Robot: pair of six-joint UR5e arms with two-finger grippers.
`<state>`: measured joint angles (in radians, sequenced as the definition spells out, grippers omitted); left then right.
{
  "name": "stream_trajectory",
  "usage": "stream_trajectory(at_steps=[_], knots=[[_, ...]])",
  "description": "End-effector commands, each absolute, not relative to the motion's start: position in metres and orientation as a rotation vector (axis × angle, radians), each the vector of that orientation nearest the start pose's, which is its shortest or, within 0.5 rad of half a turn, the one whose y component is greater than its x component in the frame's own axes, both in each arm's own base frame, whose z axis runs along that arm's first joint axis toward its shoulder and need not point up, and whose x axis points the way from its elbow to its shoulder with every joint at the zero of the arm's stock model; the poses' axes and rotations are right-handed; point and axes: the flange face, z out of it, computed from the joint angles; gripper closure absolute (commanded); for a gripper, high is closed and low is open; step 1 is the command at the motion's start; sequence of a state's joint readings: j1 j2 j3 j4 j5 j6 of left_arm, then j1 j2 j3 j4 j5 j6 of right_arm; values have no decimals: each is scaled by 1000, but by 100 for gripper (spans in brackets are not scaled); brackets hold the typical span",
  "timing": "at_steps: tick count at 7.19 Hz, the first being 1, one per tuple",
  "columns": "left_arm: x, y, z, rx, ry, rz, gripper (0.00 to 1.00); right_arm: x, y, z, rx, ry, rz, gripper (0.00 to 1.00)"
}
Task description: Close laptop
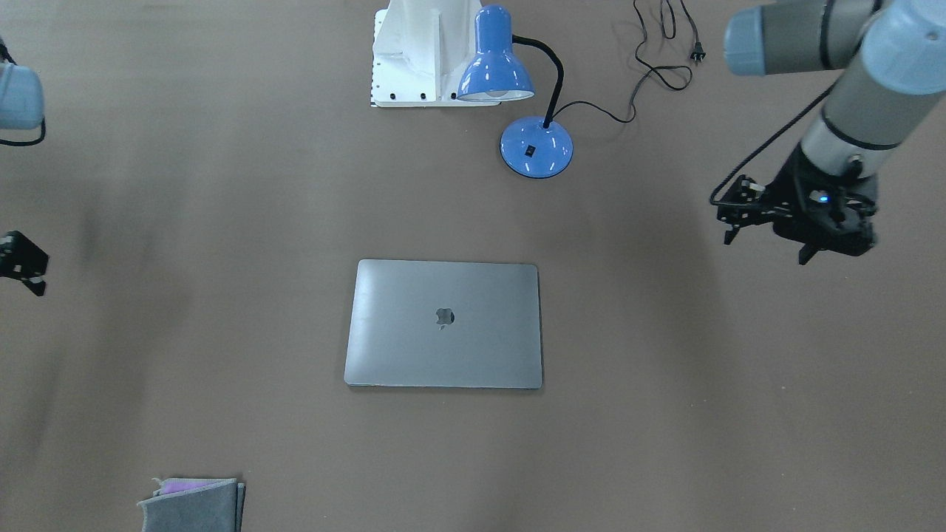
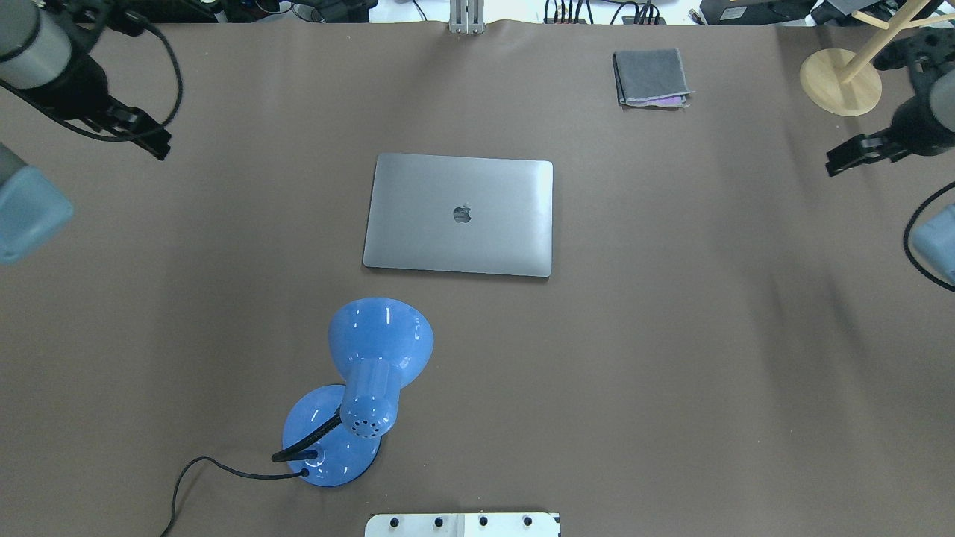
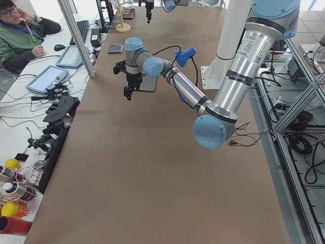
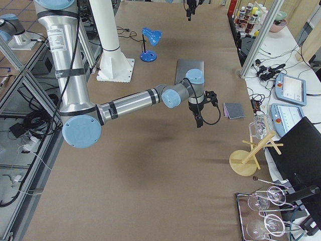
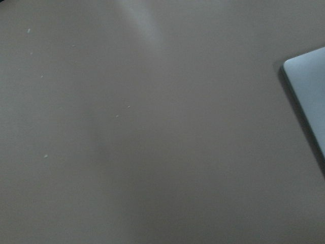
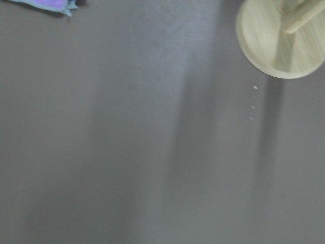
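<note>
At the near edge of the front-facing view you have a folded grey cloth (image 1: 194, 505) with a purple layer inside it, lying well clear of the work and with no part in it.

Beyond it, in the middle of the table (image 1: 665, 414), is the laptop (image 1: 443, 323). Its lid lies flat on the base with the dark logo facing up, and no keys or screen show. I judge the closing done; the lid looks flush along the visible edges, so nothing seems left to press down.

That fits where the arms are. The left end effector (image 2: 157, 145) hangs above bare table off one side of the laptop, well apart from it; its wrist camera catches only one corner of the lid. The right end effector (image 2: 839, 162) is out at the opposite side, near the round foot of a wooden stand (image 2: 839, 82). Neither touches or carries anything. From these angles I cannot tell whether either one's fingers are spread or pressed together.

The blue desk lamp (image 1: 495, 66) stands between the laptop and the robot's base, apart from both.
</note>
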<state>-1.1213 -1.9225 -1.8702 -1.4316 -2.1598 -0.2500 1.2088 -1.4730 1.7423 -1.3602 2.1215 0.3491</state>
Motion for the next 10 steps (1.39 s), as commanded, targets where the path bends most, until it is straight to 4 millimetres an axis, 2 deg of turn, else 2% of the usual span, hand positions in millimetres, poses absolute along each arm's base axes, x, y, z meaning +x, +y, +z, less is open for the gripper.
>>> stream_trajectory(at_steps=[1, 2, 3, 4, 5, 6, 7, 8, 10], knots=[[87, -549, 447, 213, 748, 405, 1, -13, -497, 577, 231, -666, -181, 0], [57, -543, 498, 167, 723, 408, 1, 17, -475, 600, 220, -676, -180, 0], [33, -546, 533, 111, 722, 347, 1, 32, -452, 625, 171, -662, -147, 0], [9, -525, 575, 66, 718, 292, 1, 39, -423, 654, 114, -663, -115, 0], [-13, -521, 589, 74, 716, 240, 1, 47, -399, 673, 82, -658, -91, 0], [-31, -519, 598, 67, 715, 200, 1, 48, -397, 671, 88, -658, -91, 0], [-31, -518, 603, 57, 713, 196, 1, 48, -398, 665, 100, -661, -97, 0], [-32, -505, 614, 40, 715, 191, 1, 47, -400, 657, 101, -676, -99, 0], [-33, -501, 608, 55, 718, 194, 1, 45, -397, 654, 100, -707, -102, 0]])
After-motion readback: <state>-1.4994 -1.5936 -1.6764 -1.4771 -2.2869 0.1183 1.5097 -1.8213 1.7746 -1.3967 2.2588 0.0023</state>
